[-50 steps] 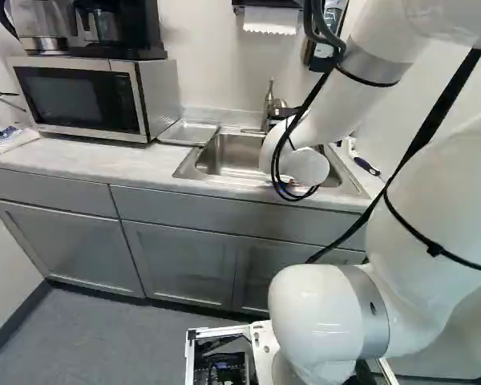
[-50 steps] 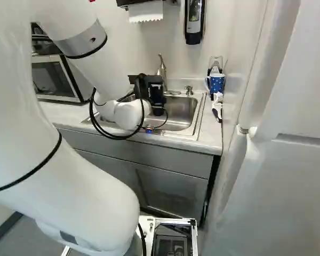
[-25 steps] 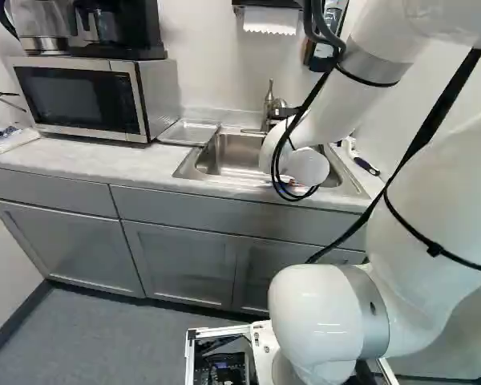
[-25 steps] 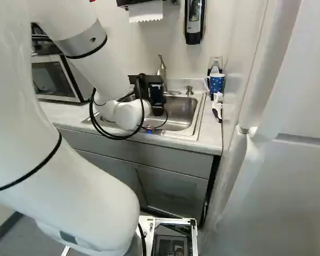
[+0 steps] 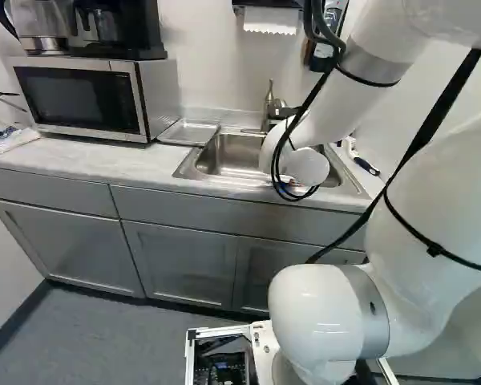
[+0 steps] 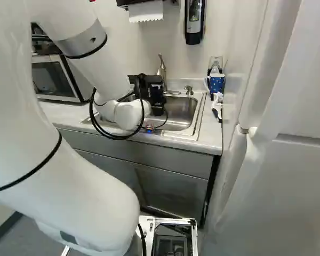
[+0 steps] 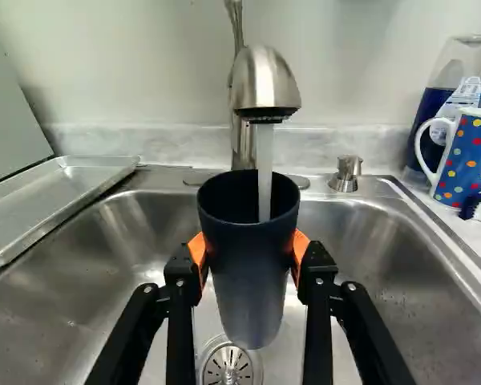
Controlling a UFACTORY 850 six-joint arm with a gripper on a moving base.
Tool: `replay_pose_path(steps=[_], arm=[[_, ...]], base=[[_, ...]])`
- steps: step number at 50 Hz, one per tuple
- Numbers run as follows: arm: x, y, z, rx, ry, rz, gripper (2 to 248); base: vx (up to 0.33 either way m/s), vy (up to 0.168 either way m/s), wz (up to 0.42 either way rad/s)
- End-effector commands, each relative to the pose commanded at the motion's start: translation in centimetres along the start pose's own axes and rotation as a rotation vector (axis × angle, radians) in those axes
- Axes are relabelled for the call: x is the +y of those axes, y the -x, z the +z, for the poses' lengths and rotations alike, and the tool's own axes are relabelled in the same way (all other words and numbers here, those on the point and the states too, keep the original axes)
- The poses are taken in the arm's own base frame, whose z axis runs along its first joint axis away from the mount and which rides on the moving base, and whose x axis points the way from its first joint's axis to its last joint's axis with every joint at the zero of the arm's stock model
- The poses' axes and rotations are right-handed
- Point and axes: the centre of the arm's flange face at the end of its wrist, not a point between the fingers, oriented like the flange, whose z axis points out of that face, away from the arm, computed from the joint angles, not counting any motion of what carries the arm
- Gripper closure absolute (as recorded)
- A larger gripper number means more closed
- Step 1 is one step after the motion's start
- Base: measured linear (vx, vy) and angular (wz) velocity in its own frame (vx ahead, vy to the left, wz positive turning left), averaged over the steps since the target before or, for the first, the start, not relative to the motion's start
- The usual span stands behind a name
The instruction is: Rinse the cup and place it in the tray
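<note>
Hand (image 6: pixel 159 101) gripping cup (image 7: pixel 249 265) | 1 water stream (image 7: pixel 264 172) entering cup | tray (image 7: pixel 56 196) beside sink (image 7: pixel 377 241)

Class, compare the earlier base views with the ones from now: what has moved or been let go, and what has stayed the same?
Nothing has visibly moved. The arm still reaches over the sink; the base, the tray and the mug stayed put. The fingers hold the cup under running water now, but no earlier wrist view shows whether that changed.
</note>
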Motion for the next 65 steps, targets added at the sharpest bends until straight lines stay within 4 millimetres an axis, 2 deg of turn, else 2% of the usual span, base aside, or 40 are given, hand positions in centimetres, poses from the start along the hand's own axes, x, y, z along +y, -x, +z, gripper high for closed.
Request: replay_pose_path(steps=[65], arm=[[0.0,0.0,0.0,0.0,0.0,0.0,128]], base=[[0.0,0.0,0.0]])
